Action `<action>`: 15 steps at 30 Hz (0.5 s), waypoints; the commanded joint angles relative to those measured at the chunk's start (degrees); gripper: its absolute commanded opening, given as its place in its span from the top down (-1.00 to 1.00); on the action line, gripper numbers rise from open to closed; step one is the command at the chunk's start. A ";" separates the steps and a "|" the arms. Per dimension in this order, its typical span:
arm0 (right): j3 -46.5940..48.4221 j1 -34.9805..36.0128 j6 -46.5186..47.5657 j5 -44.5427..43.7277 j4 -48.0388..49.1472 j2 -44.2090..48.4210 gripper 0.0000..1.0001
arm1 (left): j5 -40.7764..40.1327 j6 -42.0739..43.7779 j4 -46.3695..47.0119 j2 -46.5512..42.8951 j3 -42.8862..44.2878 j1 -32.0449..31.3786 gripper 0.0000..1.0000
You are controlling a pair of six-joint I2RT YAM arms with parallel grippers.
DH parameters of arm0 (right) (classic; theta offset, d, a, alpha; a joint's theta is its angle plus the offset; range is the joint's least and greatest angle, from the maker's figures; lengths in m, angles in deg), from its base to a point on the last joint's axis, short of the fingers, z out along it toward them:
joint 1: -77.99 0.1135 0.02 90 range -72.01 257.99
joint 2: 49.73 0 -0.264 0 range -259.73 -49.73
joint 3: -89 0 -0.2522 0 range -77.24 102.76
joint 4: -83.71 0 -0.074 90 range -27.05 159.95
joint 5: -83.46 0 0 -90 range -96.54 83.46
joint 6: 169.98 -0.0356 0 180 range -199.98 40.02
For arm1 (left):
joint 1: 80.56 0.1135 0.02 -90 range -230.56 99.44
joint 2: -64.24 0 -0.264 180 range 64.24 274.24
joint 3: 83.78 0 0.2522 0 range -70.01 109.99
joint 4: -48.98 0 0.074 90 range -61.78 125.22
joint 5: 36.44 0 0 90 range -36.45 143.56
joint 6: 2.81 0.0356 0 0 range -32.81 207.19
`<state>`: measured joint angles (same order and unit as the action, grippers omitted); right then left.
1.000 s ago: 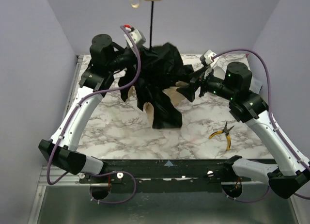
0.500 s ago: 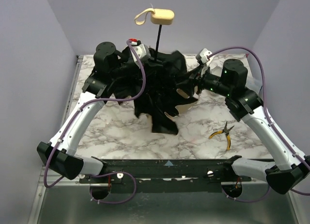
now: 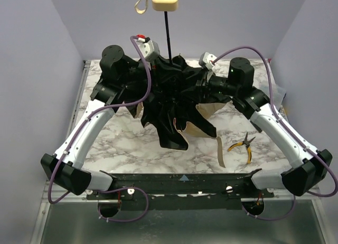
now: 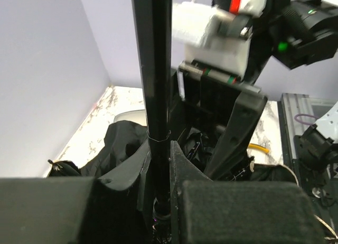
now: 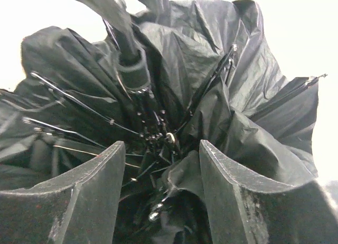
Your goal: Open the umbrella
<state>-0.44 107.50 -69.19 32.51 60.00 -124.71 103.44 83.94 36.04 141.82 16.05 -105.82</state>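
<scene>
The umbrella (image 3: 169, 104) stands inverted over the marble table, its black lining and ribs bunched, with tan fabric (image 3: 205, 125) spilling to the right. Its thin black shaft (image 3: 168, 35) rises to the beige handle (image 3: 165, 2). My left gripper (image 3: 158, 64) is shut on the shaft (image 4: 157, 96) just above the canopy; in the left wrist view the gripper (image 4: 161, 170) pinches it between both fingers. My right gripper (image 3: 199, 81) is pressed into the canopy from the right. In the right wrist view this gripper (image 5: 161, 159) is open, with black folds, ribs and the runner (image 5: 134, 69) ahead.
Yellow-handled pliers (image 3: 243, 145) lie on the marble table (image 3: 121, 143) at the right front. A tan strap (image 3: 219, 151) hangs down over the table from the fabric. Purple walls close in the left, back and right sides.
The handle dipped, then rose again and shifted left. My right arm moved left, deeper into the canopy. More tan fabric has spread out at the right front.
</scene>
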 commanded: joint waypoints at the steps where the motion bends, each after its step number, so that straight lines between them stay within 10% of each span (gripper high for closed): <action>1: -0.43 -0.07 8.44 0.47 -3.76 -1.31 -0.33 | 2.64 -5.59 4.64 -0.83 3.16 0.51 1.00; 15: -9.31 -2.69 25.02 -5.94 -25.56 6.18 -0.93 | 5.63 -9.05 2.04 -1.03 5.23 7.86 1.00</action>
<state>-8.73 106.08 -49.90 28.99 43.15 -120.47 107.38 74.72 36.13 141.82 17.73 -99.13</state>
